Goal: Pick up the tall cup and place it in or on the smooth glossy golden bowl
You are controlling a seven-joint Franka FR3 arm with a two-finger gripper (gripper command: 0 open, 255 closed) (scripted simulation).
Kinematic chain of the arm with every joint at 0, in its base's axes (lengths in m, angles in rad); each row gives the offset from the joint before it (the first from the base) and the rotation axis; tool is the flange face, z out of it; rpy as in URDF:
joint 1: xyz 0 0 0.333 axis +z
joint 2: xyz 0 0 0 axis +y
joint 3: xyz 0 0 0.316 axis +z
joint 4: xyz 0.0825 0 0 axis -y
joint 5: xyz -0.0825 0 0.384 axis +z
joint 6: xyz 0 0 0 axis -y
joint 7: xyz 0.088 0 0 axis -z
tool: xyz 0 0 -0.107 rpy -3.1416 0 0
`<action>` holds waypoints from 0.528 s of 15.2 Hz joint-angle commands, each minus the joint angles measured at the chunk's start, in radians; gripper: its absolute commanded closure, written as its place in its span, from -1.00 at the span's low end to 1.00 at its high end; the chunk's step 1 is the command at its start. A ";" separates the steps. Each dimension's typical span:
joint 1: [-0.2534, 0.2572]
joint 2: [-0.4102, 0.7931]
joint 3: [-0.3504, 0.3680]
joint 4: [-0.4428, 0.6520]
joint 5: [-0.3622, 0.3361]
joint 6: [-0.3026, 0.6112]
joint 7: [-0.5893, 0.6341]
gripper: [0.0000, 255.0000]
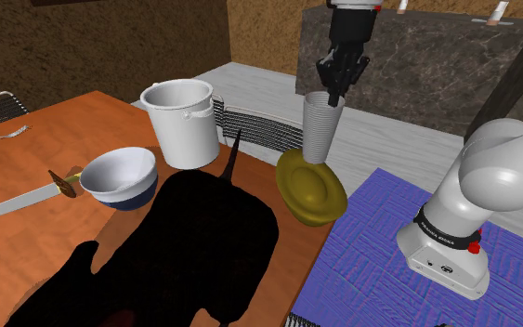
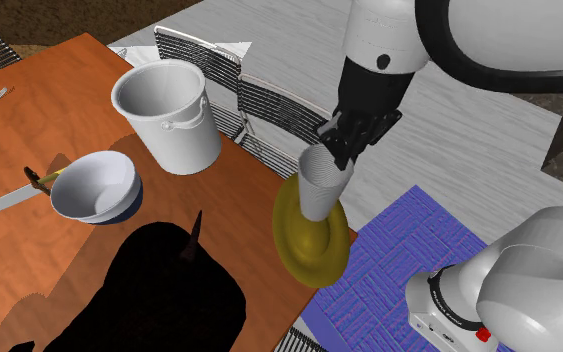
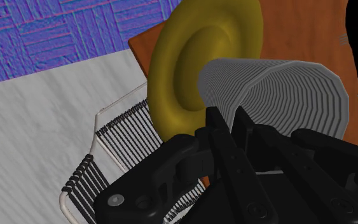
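Tall cup (image 1: 322, 125), ribbed and grey, hangs upright over the golden bowl (image 1: 311, 190), the black gripper (image 1: 335, 88) clamped on its rim.
That bowl sits at the table (image 1: 27, 232) edge nearest the stand, beside the purple mat (image 1: 389, 251). I cannot tell whether the cup's base touches it. A white bucket (image 1: 185, 121) stands further in.

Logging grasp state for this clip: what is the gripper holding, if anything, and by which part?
The gripper holds the tall ribbed grey cup by its top rim, above the golden bowl.
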 commanded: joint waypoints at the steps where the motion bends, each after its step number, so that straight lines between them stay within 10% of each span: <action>1: 0.001 -0.006 0.002 -0.030 0.003 0.025 -0.004 1.00; 8: 0.005 -0.013 0.014 -0.128 0.014 0.115 -0.015 1.00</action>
